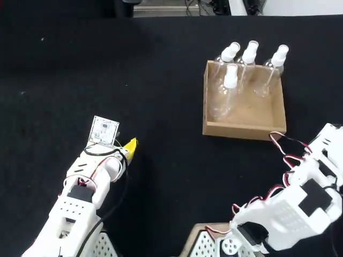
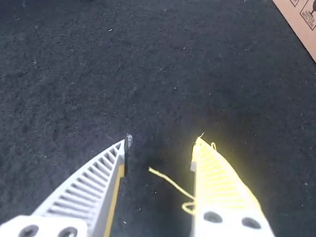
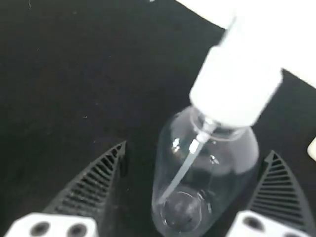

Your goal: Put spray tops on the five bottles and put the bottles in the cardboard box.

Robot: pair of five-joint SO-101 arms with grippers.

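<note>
A clear bottle (image 3: 207, 168) with a white spray top (image 3: 237, 79) on it stands between the black fingers of my right gripper (image 3: 197, 148). The jaws are open around it, with a gap on one side. My right arm (image 1: 300, 209) is at the table's front right. The cardboard box (image 1: 244, 128) sits at the back right and holds several clear bottles (image 1: 221, 104) with white spray tops (image 1: 230, 77). My left gripper (image 2: 160, 143) hangs open over bare black cloth, nothing between its white and yellow fingers. In the high view the left gripper (image 1: 124, 145) is at the front left, far from the box.
Black cloth (image 1: 134, 69) covers the whole table. A corner of the cardboard box (image 2: 301, 15) shows in the left wrist view. A loose yellow thread (image 2: 170, 182) trails from the left gripper's yellow finger. Both arm bases stand at the front edge.
</note>
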